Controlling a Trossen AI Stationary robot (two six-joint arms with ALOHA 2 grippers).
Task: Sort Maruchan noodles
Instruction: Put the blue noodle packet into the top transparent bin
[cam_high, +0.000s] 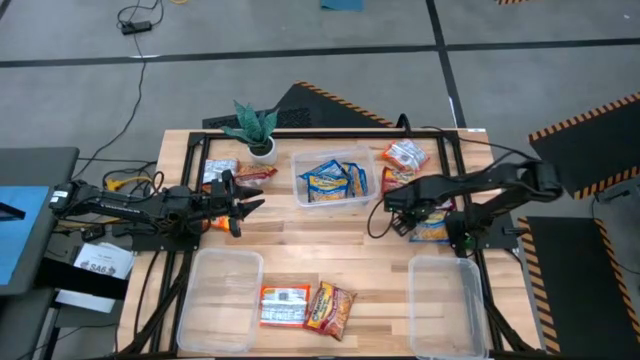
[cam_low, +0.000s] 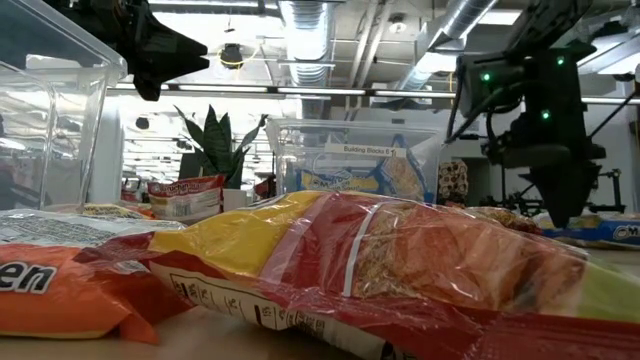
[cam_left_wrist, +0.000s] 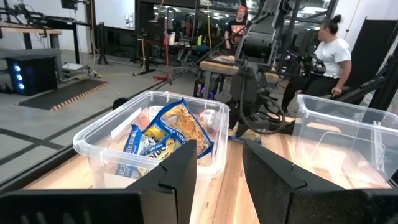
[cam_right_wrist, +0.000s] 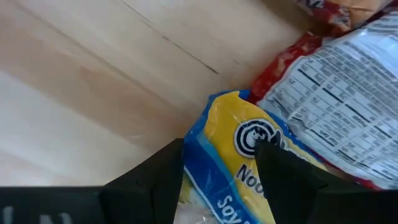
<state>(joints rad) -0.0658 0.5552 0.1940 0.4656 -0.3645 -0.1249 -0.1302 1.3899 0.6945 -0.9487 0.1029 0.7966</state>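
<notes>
Right gripper (cam_right_wrist: 221, 171) is low over a blue-and-yellow crinkly plastic noodle packet (cam_right_wrist: 249, 155) near the table's right edge, fingers spread to either side of the packet's corner, not closed on it. Just beside that packet lies a red packet turned back-side up (cam_right_wrist: 336, 93), white nutrition panel showing.

Left gripper (cam_high: 240, 203) is above the wooden table (cam_high: 350, 250) toward its left edge, fingers part-way open with nothing between them, pointing toward the clear rectangular plastic tub (cam_high: 330, 182) at the middle of the far side. That tub holds several blue-and-yellow packets (cam_high: 335, 180).

Other packets: one orange-red with white and one red-and-yellow by the far right corner (cam_high: 405, 155); a few by the far left corner (cam_high: 222, 172) next to a small potted green plant in a white pot (cam_high: 257, 130); two at the near edge, one orange-red with white (cam_high: 285, 305) and one red-and-yellow (cam_high: 330, 308), touching. Empty clear tubs stand at the near left corner (cam_high: 220, 298) and near right corner (cam_high: 448, 305).

Two people (cam_left_wrist: 329, 50) are visible in the room beyond the table.
</notes>
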